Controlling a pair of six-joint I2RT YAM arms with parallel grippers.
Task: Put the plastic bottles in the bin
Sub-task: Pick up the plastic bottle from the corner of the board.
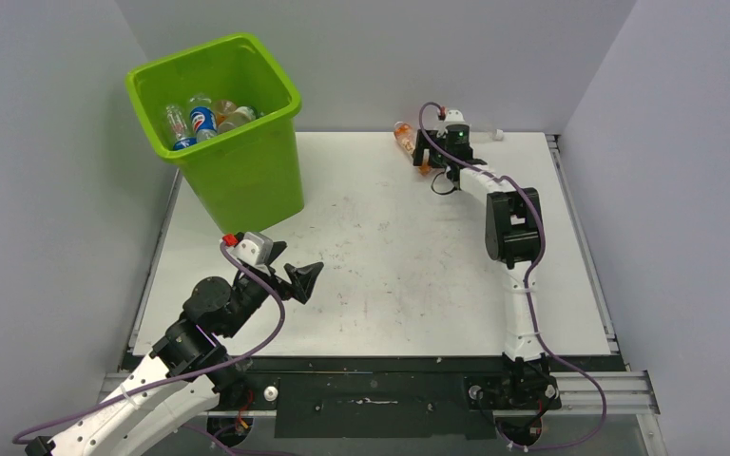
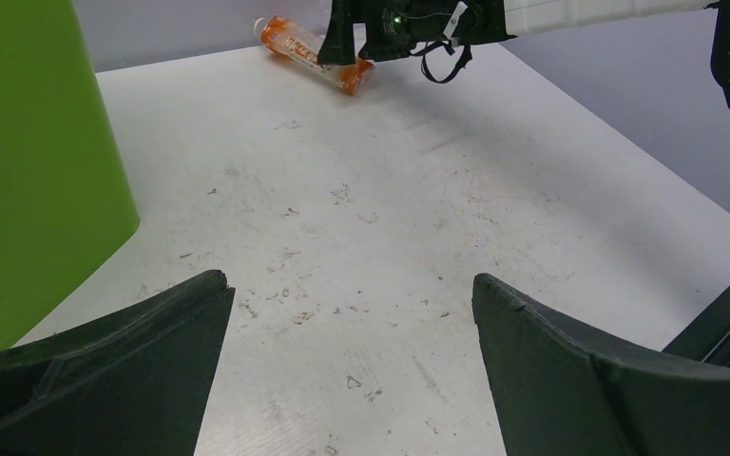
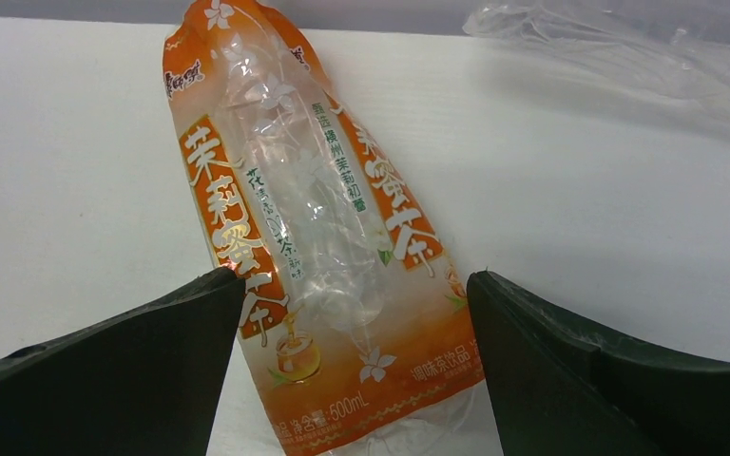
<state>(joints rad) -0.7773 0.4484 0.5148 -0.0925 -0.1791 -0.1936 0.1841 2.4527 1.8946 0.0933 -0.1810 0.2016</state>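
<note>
Well right of the bin point(image 1: 247, 180), the orange-labelled bottle point(image 3: 314, 237) lies on the tabletop point(image 1: 390, 266) between the open jaws of the right end effector point(image 3: 352, 285), ungripped; crumpled and slick, it may squirt free on closing; left end effector point(image 1: 304, 282) open, empty, near the bin.

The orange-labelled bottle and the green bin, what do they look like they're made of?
The orange-labelled bottle looks like thin clear plastic: see-through, crumpled, and wrapped in a glossy printed film label. The green bin is probably moulded plastic: smooth with a slight sheen, one even lime colour and a rolled rim.
</note>
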